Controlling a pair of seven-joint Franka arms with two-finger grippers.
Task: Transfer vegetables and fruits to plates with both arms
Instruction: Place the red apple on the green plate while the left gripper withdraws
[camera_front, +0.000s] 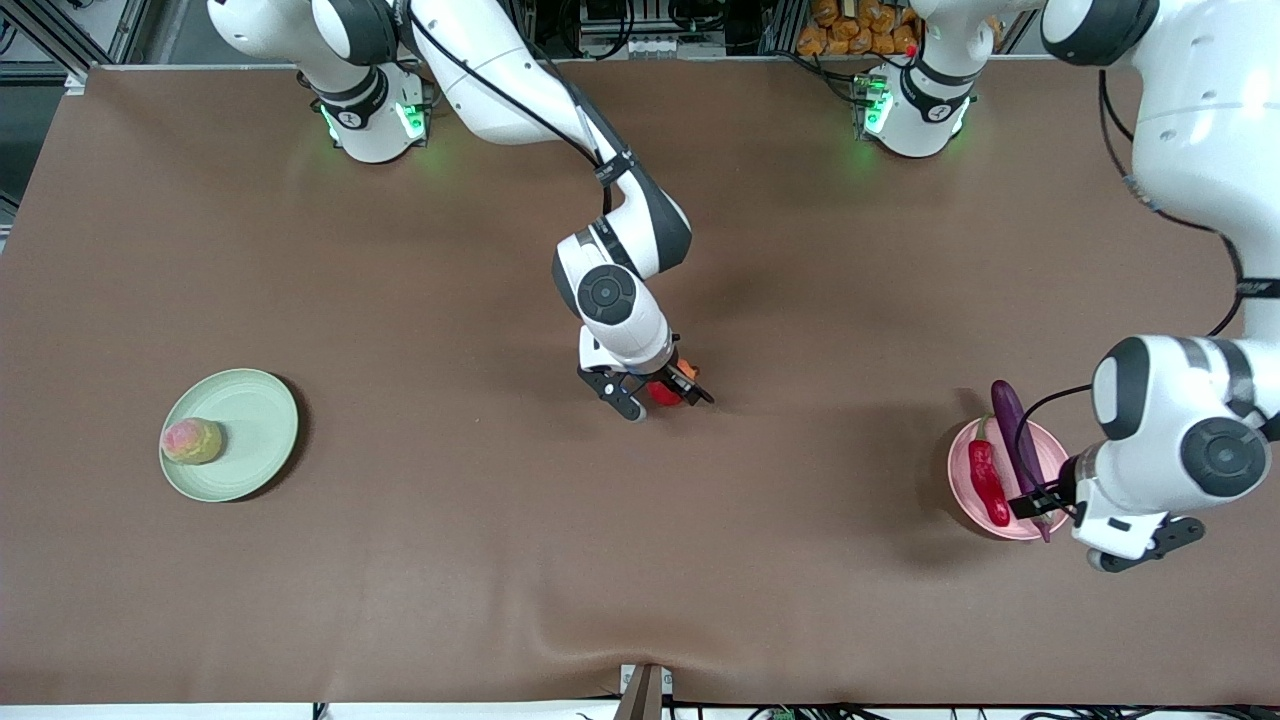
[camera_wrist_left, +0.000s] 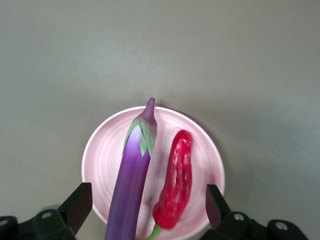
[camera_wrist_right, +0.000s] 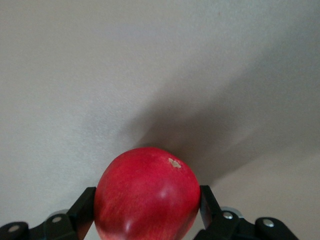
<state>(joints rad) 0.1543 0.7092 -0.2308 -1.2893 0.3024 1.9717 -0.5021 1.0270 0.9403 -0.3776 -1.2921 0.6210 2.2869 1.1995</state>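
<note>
The purple eggplant (camera_front: 1015, 425) (camera_wrist_left: 131, 175) and the red chili pepper (camera_front: 988, 480) (camera_wrist_left: 176, 181) lie side by side on the pink plate (camera_front: 958, 475) (camera_wrist_left: 102, 160) at the left arm's end of the table. My left gripper (camera_front: 1085, 522) (camera_wrist_left: 147, 202) hovers over that plate, open, its fingers apart from both vegetables. At mid-table my right gripper (camera_front: 662, 393) (camera_wrist_right: 146, 200) is down at the cloth, shut on the round red pomegranate-like fruit (camera_front: 664, 392) (camera_wrist_right: 147, 192). The peach (camera_front: 192, 441) rests on the green plate (camera_front: 255, 420).
The brown cloth bulges in a fold at the table's front edge (camera_front: 640, 640). Both arm bases (camera_front: 372, 125) (camera_front: 912, 110) stand along the edge farthest from the front camera.
</note>
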